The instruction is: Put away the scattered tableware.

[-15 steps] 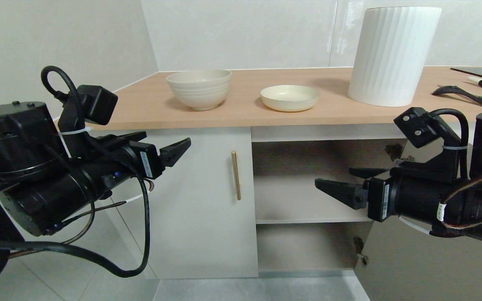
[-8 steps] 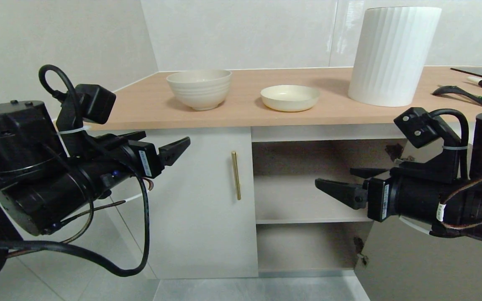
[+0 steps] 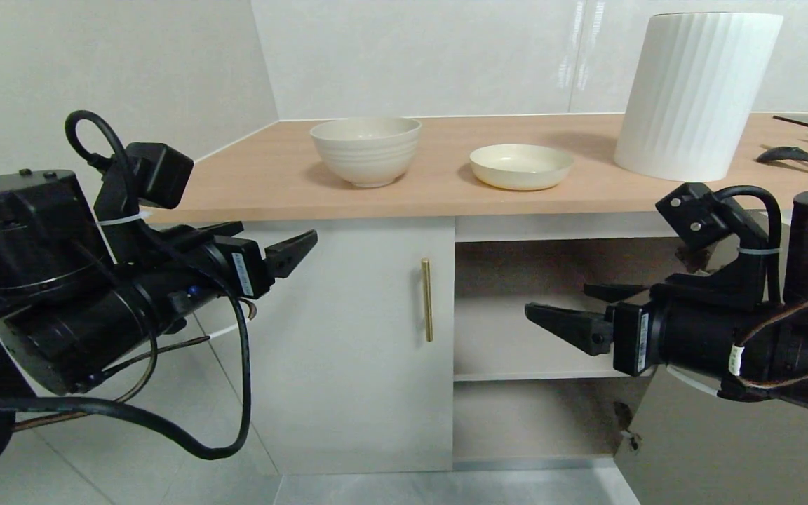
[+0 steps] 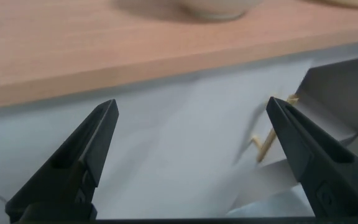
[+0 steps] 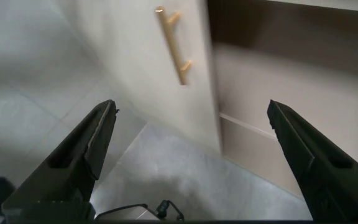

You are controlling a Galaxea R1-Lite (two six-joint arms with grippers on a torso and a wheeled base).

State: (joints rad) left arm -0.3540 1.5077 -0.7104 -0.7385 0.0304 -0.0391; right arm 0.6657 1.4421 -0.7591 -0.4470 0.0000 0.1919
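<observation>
Cream bowl and plate are sitting on the countertop, bowl nearer its left edge; left gripper and right gripper are hovering, fingers spread wide, below its front edge.

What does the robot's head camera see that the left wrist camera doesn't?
Head view alone: the tall white ribbed container, the right tool, open, before the open cupboard, and dark utensils at the right end of the wooden counter. Left wrist view alone: nothing new, just a closer look. Both: the bowl on that counter, the closed door's gold handle, and the left tool, open.
</observation>
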